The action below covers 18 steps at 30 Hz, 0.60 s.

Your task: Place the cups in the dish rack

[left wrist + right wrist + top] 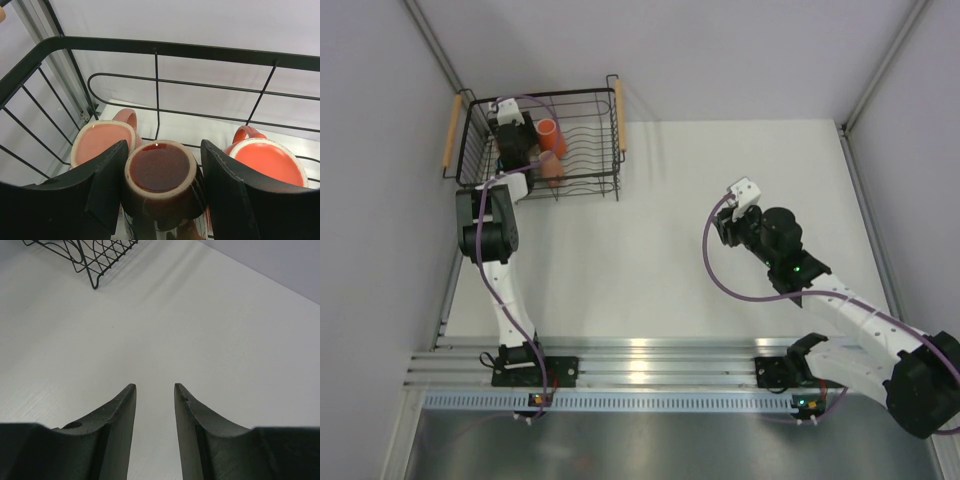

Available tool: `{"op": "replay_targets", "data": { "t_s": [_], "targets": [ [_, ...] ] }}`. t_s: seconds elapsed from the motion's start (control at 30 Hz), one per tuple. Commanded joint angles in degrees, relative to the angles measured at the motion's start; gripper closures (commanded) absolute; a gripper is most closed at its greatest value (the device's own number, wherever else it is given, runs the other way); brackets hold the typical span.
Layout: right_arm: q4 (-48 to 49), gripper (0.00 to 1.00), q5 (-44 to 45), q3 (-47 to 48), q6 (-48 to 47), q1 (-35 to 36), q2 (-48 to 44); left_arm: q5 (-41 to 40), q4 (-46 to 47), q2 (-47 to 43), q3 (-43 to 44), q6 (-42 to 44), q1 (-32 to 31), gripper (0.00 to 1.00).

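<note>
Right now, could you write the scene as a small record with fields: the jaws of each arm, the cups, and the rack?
left jaws: closed on the dark brown cup, inside the dish rack
right jaws: open, holding nothing, over the table
cups seen in rack: at least four, with the pink cup and the orange cup on either side of the dark one
other cups: a light pink one at the front of the rack

- What does your robot look like?
- You see the left arm (488, 232) and right arm (865, 325): white links, black round joints.
- Any wires?
- A purple cable (708, 262) on each. Black fingers (115, 435), too.
</note>
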Motion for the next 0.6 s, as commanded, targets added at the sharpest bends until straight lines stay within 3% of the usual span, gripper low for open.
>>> {"op": "replay_targets", "data": {
  "t_s": [0.0, 0.27, 0.57],
  "targets": [
    [2.01, 0.63, -0.99, 0.85, 0.63, -1.04, -0.47, -0.10, 3.06, 0.07, -0.80, -0.52, 0.33, 1.00],
    [1.92, 0.63, -1.25, 0.76, 0.72, -1.12, -0.91, 0.70, 3.06, -0.63, -4.23, -1.32, -0.37, 1.00],
    [1.75, 0.63, -1.25, 0.32, 0.80, -1.12, -2.23, -9.32, 4.37, -0.81, -4.67, 5.54, -2.74, 1.00]
  ]
}}
